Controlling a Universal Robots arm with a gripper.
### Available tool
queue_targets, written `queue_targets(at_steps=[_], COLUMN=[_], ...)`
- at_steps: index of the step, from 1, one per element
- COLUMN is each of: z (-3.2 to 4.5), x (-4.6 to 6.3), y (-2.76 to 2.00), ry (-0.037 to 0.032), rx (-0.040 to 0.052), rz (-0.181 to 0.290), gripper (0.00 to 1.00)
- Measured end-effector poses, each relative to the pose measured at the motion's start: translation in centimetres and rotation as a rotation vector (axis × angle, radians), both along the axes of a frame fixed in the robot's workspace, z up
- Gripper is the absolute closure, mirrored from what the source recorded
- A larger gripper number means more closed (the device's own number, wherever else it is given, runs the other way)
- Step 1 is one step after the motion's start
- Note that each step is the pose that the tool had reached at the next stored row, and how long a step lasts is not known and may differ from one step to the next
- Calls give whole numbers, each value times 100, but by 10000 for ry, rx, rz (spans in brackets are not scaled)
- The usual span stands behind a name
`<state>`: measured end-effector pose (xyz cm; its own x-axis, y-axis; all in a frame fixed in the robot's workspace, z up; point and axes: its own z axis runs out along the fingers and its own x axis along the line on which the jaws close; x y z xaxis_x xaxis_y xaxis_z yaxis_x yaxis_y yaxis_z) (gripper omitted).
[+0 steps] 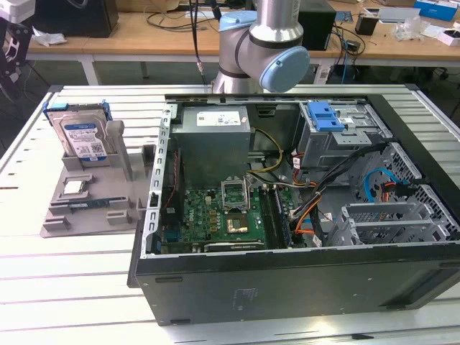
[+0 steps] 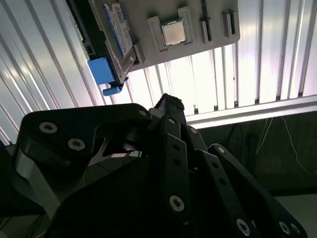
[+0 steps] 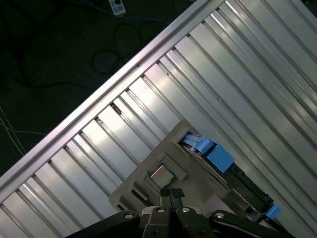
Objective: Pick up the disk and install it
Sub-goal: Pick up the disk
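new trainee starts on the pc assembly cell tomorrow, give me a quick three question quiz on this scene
1. True or false: the disk is already installed in the computer case.
2. How does the disk sit in the grey holder? A) lying flat B) standing upright in a slot C) hanging off the side
3. Fill in: in the exterior view, the holder stands to the case's ____.

Key: 1 false, the disk is in the holder, outside the case. 2 B. 3 left (the exterior view's left).
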<state>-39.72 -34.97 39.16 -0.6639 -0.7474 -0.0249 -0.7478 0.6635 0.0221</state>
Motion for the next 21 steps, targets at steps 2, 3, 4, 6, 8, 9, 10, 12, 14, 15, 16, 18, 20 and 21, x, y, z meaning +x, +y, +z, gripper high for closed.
queue_targets(at_steps=[2,3,4,6,8,9,10,12,14,15,16,18,20,21], z=[0,0,0,0,0,0,0,0,0,0,0,0,0,0], x=[0,0,0,0,0,0,0,0,0,0,0,0,0,0], y=[0,0,0,0,0,0,0,0,0,0,0,0,0,0], ry=[0,0,0,0,0,0,0,0,0,0,0,0,1,1], rx=[0,0,0,0,0,0,0,0,0,0,0,0,0,0], rz=[238,317,396,578,754,828,945,1085,1239,1331,1406,1613,1814,1915], gripper=[90,90,90,90,90,90,90,90,90,90,90,90,90,90])
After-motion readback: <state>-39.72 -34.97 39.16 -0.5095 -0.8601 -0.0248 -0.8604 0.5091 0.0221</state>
